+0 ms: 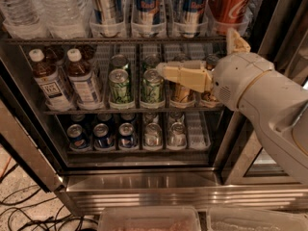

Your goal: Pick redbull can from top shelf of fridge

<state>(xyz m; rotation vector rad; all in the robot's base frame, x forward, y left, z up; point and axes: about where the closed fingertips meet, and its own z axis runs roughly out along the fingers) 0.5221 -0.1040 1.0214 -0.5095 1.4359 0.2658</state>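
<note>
Three redbull cans [147, 6] stand in clear trays on the top shelf [115, 40] of the fridge [159, 189], blue and silver, their tops cut off by the frame. My gripper [197, 52] is open and empty. It is in front of the middle shelf, below and right of the redbull cans. One cream finger [185, 76] points left across the gold cans, and the other finger [237, 40] points up beside the top shelf's right end. The white arm [269, 109] comes in from the right.
A red Coca-Cola can [230, 4] stands right of the redbull cans and water bottles [57, 8] stand left. The middle shelf holds tea bottles [82, 78], green cans [120, 85] and gold cans [182, 93]. Short cans [127, 134] stand in the bottom rack. The door frame [274, 28] is at right.
</note>
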